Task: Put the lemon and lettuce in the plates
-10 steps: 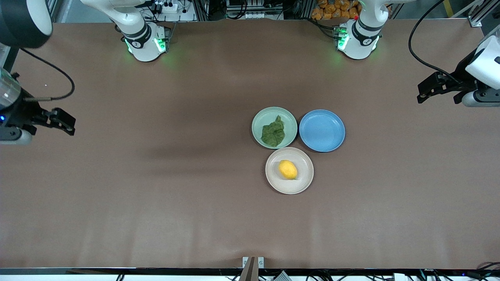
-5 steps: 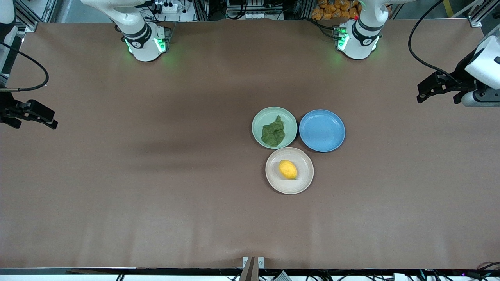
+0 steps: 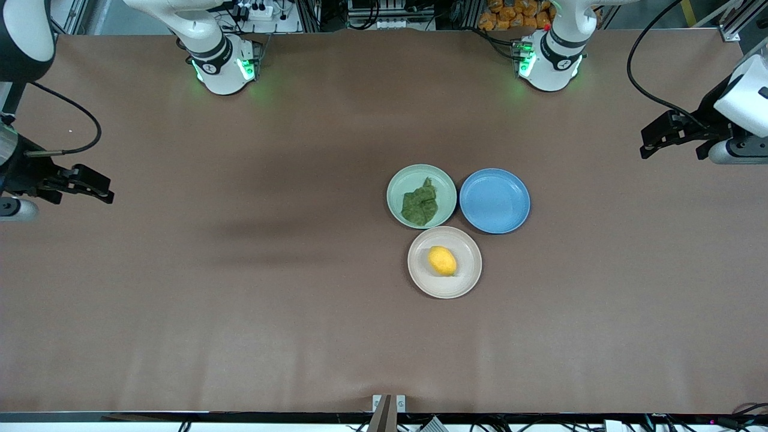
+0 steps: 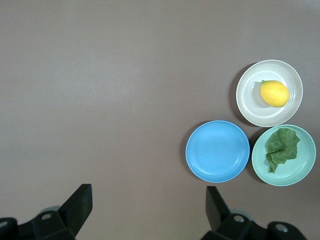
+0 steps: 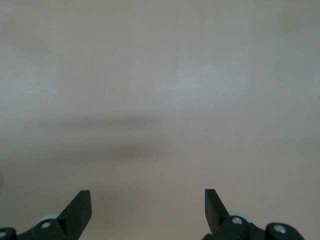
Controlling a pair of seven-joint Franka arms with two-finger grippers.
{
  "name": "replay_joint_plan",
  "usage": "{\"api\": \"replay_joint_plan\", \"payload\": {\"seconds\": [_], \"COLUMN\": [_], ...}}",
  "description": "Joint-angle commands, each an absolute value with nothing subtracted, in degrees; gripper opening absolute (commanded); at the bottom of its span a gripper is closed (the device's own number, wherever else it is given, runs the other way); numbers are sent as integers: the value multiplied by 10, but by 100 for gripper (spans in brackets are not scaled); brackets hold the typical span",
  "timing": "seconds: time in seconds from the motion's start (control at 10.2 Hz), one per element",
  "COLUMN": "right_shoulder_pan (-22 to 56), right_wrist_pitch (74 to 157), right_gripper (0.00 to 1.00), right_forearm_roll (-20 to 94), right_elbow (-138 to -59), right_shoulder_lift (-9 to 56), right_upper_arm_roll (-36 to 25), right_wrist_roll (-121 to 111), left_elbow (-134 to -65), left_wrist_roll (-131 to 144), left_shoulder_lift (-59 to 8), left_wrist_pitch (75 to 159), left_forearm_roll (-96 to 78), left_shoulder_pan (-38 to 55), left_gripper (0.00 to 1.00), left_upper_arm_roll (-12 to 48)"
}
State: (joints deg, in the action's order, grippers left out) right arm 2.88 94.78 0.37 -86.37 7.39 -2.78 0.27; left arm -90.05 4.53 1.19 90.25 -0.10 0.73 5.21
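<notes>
Both items already sit where I want them: the lettuce (image 3: 420, 205) lies in the mint green plate (image 3: 398, 183) and the lemon (image 3: 442, 261) in the cream plate (image 3: 420, 281), nearer the front camera, with the blue plate (image 3: 494, 200) bare beside them. My left gripper (image 3: 670, 136) hangs spread and empty over the left arm's end of the table (image 3: 240, 336), my right gripper (image 3: 90, 185) likewise over the right arm's end. I judge the job done, so the best step is parking both arms well apart from the plates.

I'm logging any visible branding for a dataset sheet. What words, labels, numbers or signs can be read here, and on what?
None can be read. The lemon, lettuce, the three plates and the brown table are unmarked. Small dark marks on the arm bases are too small to read.
</notes>
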Motion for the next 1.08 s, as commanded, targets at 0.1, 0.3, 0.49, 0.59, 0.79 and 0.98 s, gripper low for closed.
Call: {"api": "replay_joint_plan", "payload": {"seconds": [0.1, 0.3, 0.49, 0.59, 0.79, 0.98], "right_shoulder_pan": [24, 22, 18, 18, 18, 18], "right_wrist_pitch": [950, 920, 906, 905, 904, 883], "right_gripper": [100, 100, 100, 100, 100, 100], "right_forearm_roll": [11, 11, 11, 11, 11, 11], "right_elbow": [-878, -878, -879, -879, -880, -881], "right_shoulder_lift": [30, -1, -13, -13, -13, -13], "right_upper_arm_roll": [-31, -31, -31, -31, -31, -31], "right_wrist_roll": [-11, -11, -11, -11, -11, -11], "left_elbow": [-887, -887, -887, -887, -887, -887], "left_wrist_roll": [40, 40, 40, 40, 40, 40], "left_shoulder_lift": [7, 7, 7, 7, 7, 7], "left_wrist_pitch": [890, 890, 890, 890, 890, 890], "left_forearm_roll": [-10, -10, -10, -10, -10, -10], "left_shoulder_pan": [4, 4, 4, 4, 4, 5], "left_gripper": [100, 100, 100, 100, 100, 100], "left_upper_arm_roll": [54, 54, 54, 54, 54, 54]}}
